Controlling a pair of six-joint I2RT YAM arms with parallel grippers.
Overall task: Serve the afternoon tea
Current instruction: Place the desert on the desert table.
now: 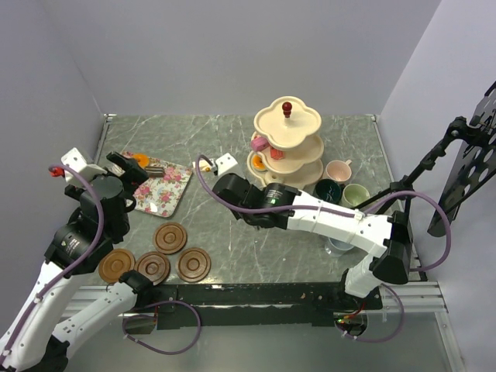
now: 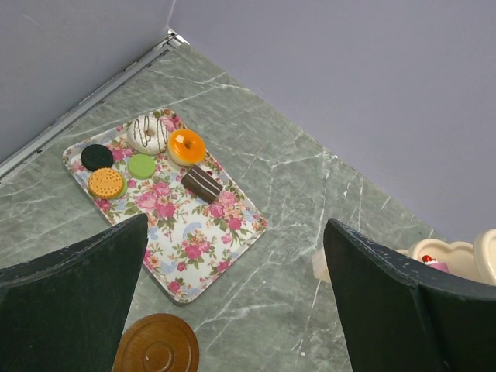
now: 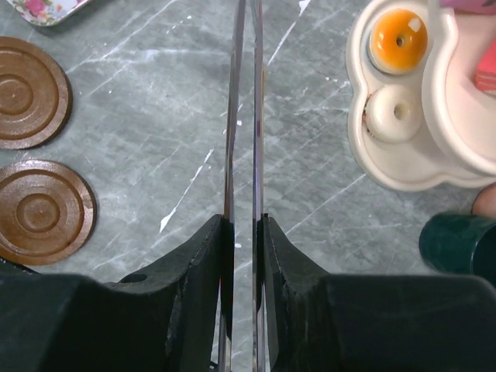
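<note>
The cream three-tier stand (image 1: 287, 139) with a red knob is at the back right; its lowest tier (image 3: 403, 155) carries an orange doughnut (image 3: 397, 39) and a white one (image 3: 394, 112). Several cakes lie on the floral tray (image 2: 182, 225), among them an orange doughnut (image 2: 187, 147), a chocolate slice (image 2: 203, 184) and a green macaron (image 2: 142, 166). My left gripper (image 2: 240, 302) hangs open above the tray's left side. My right gripper (image 3: 243, 232) is shut on thin metal tongs (image 3: 242, 116), mid-table left of the stand (image 1: 211, 172). Their tips are out of view.
Pink (image 1: 339, 170), dark green (image 1: 327, 190) and light green (image 1: 355, 195) mugs stand right of the stand; a grey-blue one (image 1: 339, 244) is half hidden under my right arm. Several brown saucers (image 1: 170, 238) lie at the front left. Walls close off the left and back.
</note>
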